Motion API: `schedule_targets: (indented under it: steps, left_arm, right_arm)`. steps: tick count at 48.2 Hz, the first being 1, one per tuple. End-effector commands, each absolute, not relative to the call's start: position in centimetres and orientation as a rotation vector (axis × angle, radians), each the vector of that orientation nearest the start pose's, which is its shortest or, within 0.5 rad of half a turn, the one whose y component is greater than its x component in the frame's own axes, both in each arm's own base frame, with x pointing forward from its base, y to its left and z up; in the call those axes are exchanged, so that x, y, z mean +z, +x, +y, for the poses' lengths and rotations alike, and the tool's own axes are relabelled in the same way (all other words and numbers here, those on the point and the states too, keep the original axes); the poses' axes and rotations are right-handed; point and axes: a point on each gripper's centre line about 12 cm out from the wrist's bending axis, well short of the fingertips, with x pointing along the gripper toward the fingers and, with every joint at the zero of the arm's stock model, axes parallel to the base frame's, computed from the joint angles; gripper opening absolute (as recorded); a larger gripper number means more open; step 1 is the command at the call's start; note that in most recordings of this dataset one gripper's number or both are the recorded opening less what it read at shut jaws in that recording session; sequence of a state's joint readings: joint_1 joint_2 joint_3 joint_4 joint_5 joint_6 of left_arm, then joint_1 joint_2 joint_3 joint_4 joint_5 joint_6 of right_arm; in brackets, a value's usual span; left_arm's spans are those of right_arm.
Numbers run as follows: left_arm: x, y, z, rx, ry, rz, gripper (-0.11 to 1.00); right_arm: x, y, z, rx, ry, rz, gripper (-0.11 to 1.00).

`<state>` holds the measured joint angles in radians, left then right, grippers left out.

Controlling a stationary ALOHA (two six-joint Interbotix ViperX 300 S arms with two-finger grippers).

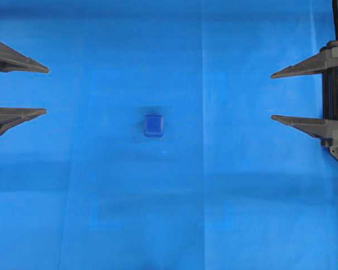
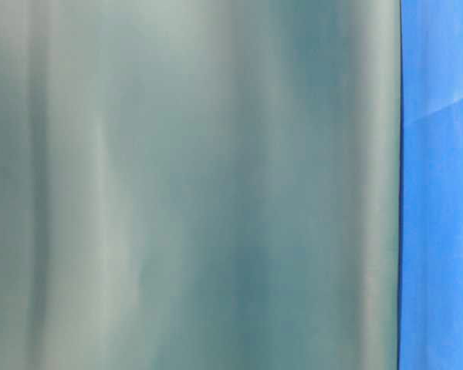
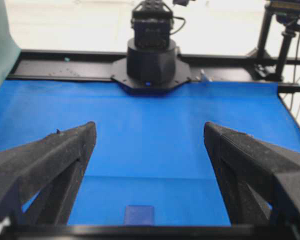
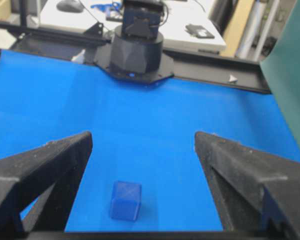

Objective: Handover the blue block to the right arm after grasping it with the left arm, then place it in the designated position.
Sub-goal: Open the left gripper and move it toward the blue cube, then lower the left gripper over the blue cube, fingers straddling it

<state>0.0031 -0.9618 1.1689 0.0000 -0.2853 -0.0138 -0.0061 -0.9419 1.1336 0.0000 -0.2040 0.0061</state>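
Your blue block (image 1: 154,125) sits alone on the blue cloth (image 1: 242,214), about mid-table, well apart from both arms. Left gripper (image 1: 47,90) is at the left edge of the overhead view, fingers spread wide, holding nothing. Right gripper (image 1: 271,95) is at the right edge, jaws also wide apart and empty. Both point inward at the block. Table-level view gives you only a blurred grey-green panel (image 2: 193,185) and a strip of cloth.
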Motion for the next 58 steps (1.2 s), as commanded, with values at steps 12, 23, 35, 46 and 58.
schedule_targets:
  steps: [12, 23, 35, 46, 58]
  left_arm:
    - [30.2, 20.9, 0.1, 0.005, -0.012, -0.084, 0.92]
    - [30.4, 23.0, 0.7, 0.028, 0.0, -0.107, 0.92]
    - [30.2, 27.9, 1.7, 0.061, 0.006, -0.05, 0.92]
    - [30.0, 32.8, 2.0, 0.061, 0.007, 0.002, 0.92]
    - [30.8, 36.6, 2.6, 0.071, 0.012, 0.014, 0.91]
  right_arm:
    - [30.2, 20.8, -0.2, -0.008, 0.011, -0.031, 0.95]
    - [30.1, 21.1, -0.2, -0.008, 0.009, -0.031, 0.95]
    - [30.0, 21.2, -0.2, -0.008, 0.008, -0.026, 0.95]
    - [30.0, 21.2, -0.2, -0.008, 0.006, -0.023, 0.95]
    - [30.0, 21.2, -0.2, -0.007, 0.005, -0.025, 0.95]
